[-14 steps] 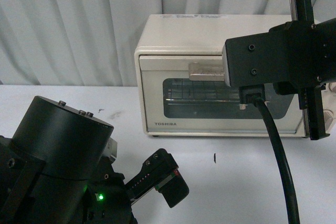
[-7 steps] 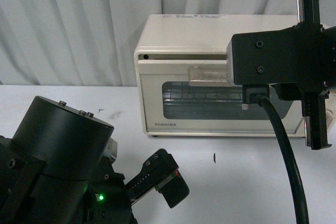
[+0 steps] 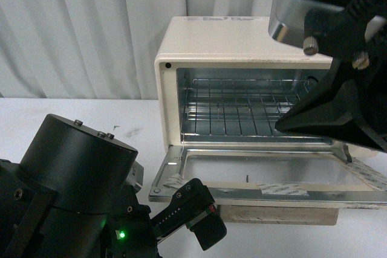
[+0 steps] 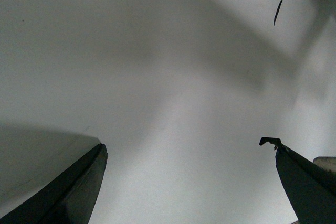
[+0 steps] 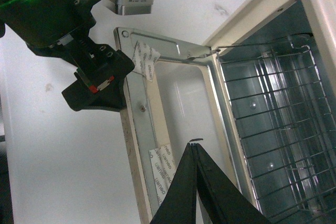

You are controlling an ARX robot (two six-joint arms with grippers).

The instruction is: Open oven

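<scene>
I see the oven (image 3: pixel 181 46) with door (image 3: pixel 266 193) lying flat, wire rack (image 3: pixel 242 107) exposed, my right claw (image 5: pixel 195 153) pinched empty above door, left claw (image 4: pixel 185 143) spread wide over tabletop (image 4: pixel 157 51)

Soft even light, glints inside oven (image 3: pixel 205 34), broad grey shadows on table (image 4: pixel 173 129), slight grain

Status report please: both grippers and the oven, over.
Left gripper open over white table. Right gripper shut, empty, above dropped glass door. Small cream-white boxy toaster oven open, wire rack exposed. Nothing in the way.
</scene>
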